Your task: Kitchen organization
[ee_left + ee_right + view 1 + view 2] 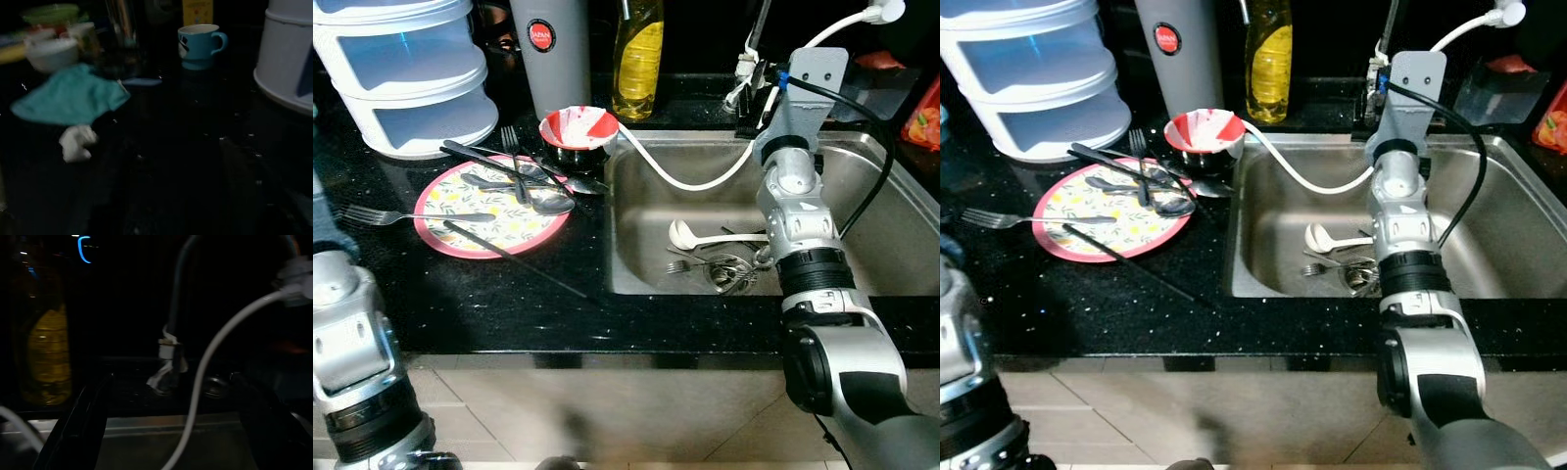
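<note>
My right arm reaches over the steel sink (636, 176) toward the faucet (171, 352) at its back edge. The right gripper (756, 103) hangs just before the faucet base, open, its two dark fingers (73, 431) spread wide with nothing between them. In the sink lie a white ladle (681, 233), a fork (680, 265) and tangled metal utensils (732, 272). On the black counter a pink-rimmed floral plate (524, 230) carries spoons, forks and black chopsticks (509, 257). A red and white bowl (578, 125) sits behind it. My left arm (352, 343) hangs low at the counter's front.
A white hose (680, 181) runs from the bowl across the sink up to the faucet. A yellow soap bottle (638, 59), a grey canister (550, 49) and stacked white containers (406, 78) line the back. The left wrist view holds a teal cloth (68, 95) and blue mug (198, 46).
</note>
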`<state>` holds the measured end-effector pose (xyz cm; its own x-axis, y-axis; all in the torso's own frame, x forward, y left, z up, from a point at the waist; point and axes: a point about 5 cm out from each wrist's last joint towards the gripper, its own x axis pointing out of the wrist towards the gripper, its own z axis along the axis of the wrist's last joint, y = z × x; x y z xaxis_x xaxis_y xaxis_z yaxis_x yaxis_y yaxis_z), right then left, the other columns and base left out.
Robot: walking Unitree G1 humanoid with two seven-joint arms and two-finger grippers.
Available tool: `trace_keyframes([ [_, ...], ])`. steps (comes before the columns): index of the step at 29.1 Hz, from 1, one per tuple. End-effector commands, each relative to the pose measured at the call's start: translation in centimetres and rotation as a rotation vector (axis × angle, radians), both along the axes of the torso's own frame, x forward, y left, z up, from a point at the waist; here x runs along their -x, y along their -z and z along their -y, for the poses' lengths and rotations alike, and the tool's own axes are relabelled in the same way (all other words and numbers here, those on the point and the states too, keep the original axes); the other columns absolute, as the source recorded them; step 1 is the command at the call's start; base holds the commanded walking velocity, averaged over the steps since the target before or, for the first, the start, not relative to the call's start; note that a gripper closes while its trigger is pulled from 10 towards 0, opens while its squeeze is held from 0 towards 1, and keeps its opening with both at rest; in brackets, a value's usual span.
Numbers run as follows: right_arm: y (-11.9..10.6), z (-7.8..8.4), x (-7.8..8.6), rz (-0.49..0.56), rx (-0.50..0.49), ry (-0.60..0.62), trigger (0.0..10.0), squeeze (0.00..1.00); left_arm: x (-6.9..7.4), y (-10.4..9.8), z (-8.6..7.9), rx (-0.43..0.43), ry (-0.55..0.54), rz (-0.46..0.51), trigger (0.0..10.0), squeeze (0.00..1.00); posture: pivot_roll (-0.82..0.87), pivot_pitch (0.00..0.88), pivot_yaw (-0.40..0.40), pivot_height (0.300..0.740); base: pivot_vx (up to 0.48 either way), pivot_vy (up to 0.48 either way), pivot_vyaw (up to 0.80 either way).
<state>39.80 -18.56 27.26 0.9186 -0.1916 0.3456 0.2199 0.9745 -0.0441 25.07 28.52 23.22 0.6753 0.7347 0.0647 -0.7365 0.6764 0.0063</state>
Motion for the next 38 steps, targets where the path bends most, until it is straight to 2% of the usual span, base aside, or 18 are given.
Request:
trace_keyframes([
  [1,-0.3,-0.4,-0.1,0.011,0.001,-0.020,10.0,0.00,0.0,0.1,0.1,0.113,0.017,0.047,10.0,1.00,0.22,0.000,-0.002,0.740,0.000,0.000,0.00],
  [2,-0.4,-0.6,-0.2,0.011,0.003,-0.028,10.0,0.00,-0.2,0.5,0.2,0.254,0.058,0.109,10.0,1.00,0.22,0.000,-0.002,0.740,0.000,0.000,0.00],
  [5,-0.4,-0.6,-0.2,0.011,0.003,-0.030,10.0,0.00,-0.3,0.6,0.2,0.290,0.072,0.124,10.0,1.00,0.22,0.000,-0.002,0.740,0.000,0.000,0.00],
  [7,-0.5,-0.9,-0.2,0.017,0.005,-0.040,10.0,0.00,-1.5,1.3,0.0,0.485,0.157,0.204,10.0,1.00,0.22,0.000,-0.008,0.740,0.000,0.000,0.00],
  [9,-0.7,-1.1,-0.3,0.023,0.007,-0.049,10.0,0.00,-2.7,1.8,0.0,0.610,0.239,0.248,10.0,1.00,0.21,0.000,-0.014,0.740,0.000,0.000,0.00],
  [10,-0.7,-1.1,-0.3,0.025,0.008,-0.051,10.0,0.00,-3.0,1.9,0.2,0.642,0.273,0.260,10.0,0.00,0.21,0.000,-0.018,0.740,0.000,0.000,0.00],
  [13,-0.9,-1.0,-0.2,0.030,0.010,-0.051,10.0,0.00,-4.2,2.4,0.6,0.747,0.334,0.267,10.0,0.00,0.19,0.000,-0.017,0.740,0.000,0.000,0.00],
  [14,-0.9,-1.0,-0.2,0.030,0.010,-0.051,10.0,0.00,-4.2,2.4,0.6,0.747,0.334,0.267,10.0,0.00,0.19,0.000,-0.017,0.740,0.000,0.000,0.00],
  [15,-0.8,-0.9,-0.1,0.032,0.012,-0.050,10.0,0.00,-5.0,3.0,1.0,0.824,0.378,0.265,10.0,0.00,0.19,0.000,-0.017,0.740,0.000,0.000,0.00],
  [21,-0.9,-0.7,0.0,0.034,0.015,-0.044,10.0,0.00,-6.2,3.3,1.6,0.862,0.456,0.238,10.0,0.00,0.17,0.000,-0.011,0.740,0.000,0.000,0.00],
  [22,-0.9,-0.6,0.0,0.035,0.016,-0.040,10.0,0.00,-6.5,3.2,1.6,0.870,0.476,0.245,2.3,0.00,0.17,0.000,-0.011,0.740,0.000,0.000,0.00],
  [23,-0.9,-0.5,0.1,0.037,0.017,-0.035,10.0,0.00,-6.7,3.0,1.6,0.874,0.499,0.251,0.7,0.00,0.17,0.000,-0.011,0.740,0.000,0.000,0.00],
  [24,-0.9,-0.4,0.1,0.039,0.017,-0.032,10.0,0.00,-6.9,3.0,1.6,0.876,0.511,0.254,0.7,0.00,0.17,0.000,-0.011,0.740,0.000,0.000,0.00],
  [25,-1.0,-0.3,0.1,0.040,0.018,-0.028,10.0,0.00,-7.0,2.9,1.6,0.872,0.511,0.257,0.0,0.00,0.15,0.000,-0.004,0.740,0.000,0.000,0.00],
  [33,-0.9,0.2,0.3,0.041,0.018,-0.012,10.0,0.00,-6.9,2.8,1.4,0.808,0.458,0.287,0.0,0.00,0.15,0.000,0.000,0.740,0.000,0.000,0.00],
  [34,-0.9,0.2,0.3,0.041,0.018,-0.012,10.0,0.00,-6.8,2.7,1.4,0.757,0.440,0.286,0.0,0.00,0.15,0.000,0.000,0.740,0.000,0.000,0.00],
  [36,-0.9,0.2,0.3,0.040,0.018,-0.011,10.0,0.00,-6.7,2.6,1.3,0.724,0.431,0.285,0.0,0.00,0.15,0.000,0.000,0.740,0.000,0.000,0.00],
  [38,-1.0,0.2,0.3,0.040,0.016,-0.012,10.0,0.00,-6.6,1.3,1.2,0.608,0.419,0.308,0.0,0.00,0.14,0.000,0.001,0.740,0.000,0.000,0.00],
])
